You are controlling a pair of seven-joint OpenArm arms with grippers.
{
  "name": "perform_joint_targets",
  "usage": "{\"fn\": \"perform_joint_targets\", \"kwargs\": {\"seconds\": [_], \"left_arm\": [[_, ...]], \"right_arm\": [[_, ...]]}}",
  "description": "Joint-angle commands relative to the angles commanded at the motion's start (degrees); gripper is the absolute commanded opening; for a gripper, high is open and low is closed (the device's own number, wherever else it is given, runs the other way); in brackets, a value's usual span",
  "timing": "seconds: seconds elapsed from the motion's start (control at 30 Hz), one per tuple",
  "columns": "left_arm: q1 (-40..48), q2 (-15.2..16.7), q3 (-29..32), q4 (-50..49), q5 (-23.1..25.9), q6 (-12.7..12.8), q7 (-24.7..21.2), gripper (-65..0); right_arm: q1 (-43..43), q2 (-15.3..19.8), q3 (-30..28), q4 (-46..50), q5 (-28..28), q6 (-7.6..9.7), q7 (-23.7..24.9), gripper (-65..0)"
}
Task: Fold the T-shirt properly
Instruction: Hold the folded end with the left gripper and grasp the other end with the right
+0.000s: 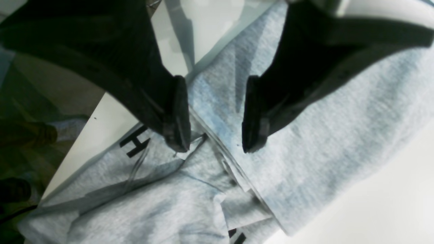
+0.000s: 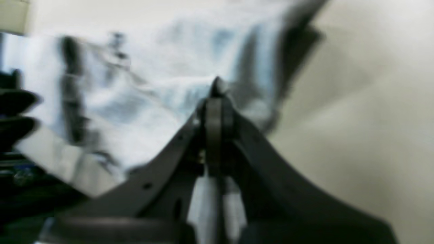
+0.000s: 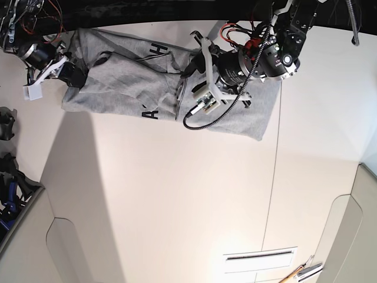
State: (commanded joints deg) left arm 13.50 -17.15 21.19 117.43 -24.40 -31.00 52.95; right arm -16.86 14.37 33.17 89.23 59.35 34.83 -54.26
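Observation:
The heather-grey T-shirt (image 3: 118,82) lies crumpled along the far edge of the white table, with black letters showing near its middle. My left gripper (image 1: 215,148) hovers open just above the T-shirt (image 1: 305,152), one finger on each side of a fold seam, with nothing between the fingers. In the base view the left gripper (image 3: 185,71) sits over the shirt's middle. My right gripper (image 2: 216,88) is shut, pinching an edge of the T-shirt (image 2: 152,84); this view is blurred. In the base view the right gripper (image 3: 72,73) is at the shirt's left end.
The white table (image 3: 177,194) has a seam line and a slot (image 3: 256,256) near the front right. Pens (image 3: 301,273) lie at the bottom right. Dark gear (image 3: 7,127) sits off the table's left edge. A black cable (image 3: 203,121) loops from the left arm over the shirt.

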Motion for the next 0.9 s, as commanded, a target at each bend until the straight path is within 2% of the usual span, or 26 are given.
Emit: {"fn": "perform_joint_targets", "kwargs": {"seconds": [0.13,0.27,0.33,0.37,0.43,0.47,0.5,0.63,0.8,0.9], "left_arm": [[0.00,0.00,0.00,0.00,0.02,0.74,0.02,-39.7],[0.00,-0.02,0.00,0.00,0.02,1.03,0.28,-39.7],[0.00,0.00,0.00,0.00,-0.20,1.01,0.44,-39.7],[0.00,0.00,0.00,0.00,-0.20,1.01,0.46,-39.7],[-0.02,0.02,0.00,0.00,-0.17,1.01,0.44,-39.7],[-0.02,0.04,0.00,0.00,-0.20,1.01,0.42,-39.7],[-0.02,0.04,0.00,0.00,-0.22,1.03,0.39,-39.7],[-0.02,0.00,0.00,0.00,-0.22,1.03,0.42,-39.6],[0.00,0.02,0.00,0.00,-0.24,1.68,0.87,-39.6],[0.00,0.02,0.00,0.00,-0.26,1.73,1.09,-39.6]], "right_arm": [[0.00,-0.22,5.31,3.30,0.24,0.33,-0.85,-65.0],[-0.42,-0.04,12.72,3.93,0.20,0.24,-4.07,-65.0],[-2.51,0.11,13.57,3.93,0.00,0.07,-4.26,-65.0],[-3.85,0.04,13.49,3.87,0.00,0.04,-4.26,-62.6],[-6.21,0.04,13.20,3.76,0.17,0.07,-4.17,-38.2],[-7.13,0.07,13.20,3.74,1.03,0.09,-4.15,-30.1],[-7.91,0.07,13.20,3.74,2.23,0.11,-4.15,-27.0],[-8.39,0.04,12.35,3.72,3.02,0.13,-4.26,-26.9],[-8.35,-0.39,4.66,3.13,3.67,0.35,-3.93,-26.8],[-7.54,-1.49,3.10,2.89,2.75,0.33,-2.99,-26.8]]}}
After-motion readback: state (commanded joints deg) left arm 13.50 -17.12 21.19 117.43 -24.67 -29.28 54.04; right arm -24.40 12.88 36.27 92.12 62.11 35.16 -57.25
